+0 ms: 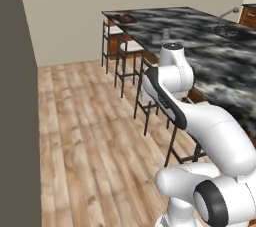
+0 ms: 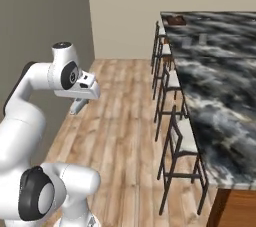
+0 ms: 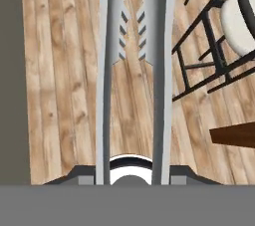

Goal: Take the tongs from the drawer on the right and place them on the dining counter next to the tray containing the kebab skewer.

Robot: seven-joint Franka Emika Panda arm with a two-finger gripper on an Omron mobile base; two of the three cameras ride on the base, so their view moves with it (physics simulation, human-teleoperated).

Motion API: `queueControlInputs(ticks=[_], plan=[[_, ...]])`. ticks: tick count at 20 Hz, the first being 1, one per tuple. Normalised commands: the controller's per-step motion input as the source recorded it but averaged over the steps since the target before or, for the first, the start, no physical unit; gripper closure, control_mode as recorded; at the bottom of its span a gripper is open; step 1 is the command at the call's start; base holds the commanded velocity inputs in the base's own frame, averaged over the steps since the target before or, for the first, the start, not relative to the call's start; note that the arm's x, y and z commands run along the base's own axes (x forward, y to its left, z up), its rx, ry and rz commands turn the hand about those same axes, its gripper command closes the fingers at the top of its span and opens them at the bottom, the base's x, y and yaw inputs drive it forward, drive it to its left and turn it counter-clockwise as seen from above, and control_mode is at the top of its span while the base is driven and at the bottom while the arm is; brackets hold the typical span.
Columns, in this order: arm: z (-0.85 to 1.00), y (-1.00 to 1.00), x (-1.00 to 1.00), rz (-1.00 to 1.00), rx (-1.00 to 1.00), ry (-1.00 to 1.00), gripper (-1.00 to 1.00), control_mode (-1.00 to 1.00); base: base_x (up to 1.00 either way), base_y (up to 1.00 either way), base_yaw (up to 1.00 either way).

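Note:
In the hand view the grey metal tongs (image 3: 103, 70) run up the picture, their two arms ending in toothed tips over the wooden floor. My gripper (image 3: 130, 174) is shut on them near their hinge end. Seen from the right base camera, the gripper (image 2: 78, 105) hangs over the floor, left of the stools and well away from the dining counter (image 2: 215, 71). The dark-brown tray (image 1: 125, 19) (image 2: 176, 20) lies at the far end of the black marbled dining counter (image 1: 210, 56). The kebab skewer is too small to make out.
A row of dark-framed stools with white seats (image 2: 172, 78) (image 1: 130, 46) lines the counter's near side. A tall grey wall (image 1: 17, 96) stands to the left. A faucet (image 1: 227, 13) rises at the counter's far right. Wooden floor (image 2: 120, 121) lies between wall and stools.

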Motion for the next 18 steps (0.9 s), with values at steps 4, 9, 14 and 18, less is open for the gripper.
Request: queueControlInputs(ticks=[4,9,14,18], plan=[[0.0,0.0,0.0,0.0,0.0,0.0,1.0,1.0,1.0,0.92,-0.26],[0.0,0.0,0.0,0.0,0.0,0.0,1.0,1.0,1.0,0.78,-0.22],[0.0,0.0,0.0,0.0,0.0,0.0,1.0,1.0,1.0,0.44,-0.1],[0.0,0.0,0.0,0.0,0.0,0.0,1.0,1.0,1.0,0.19,-0.06]])
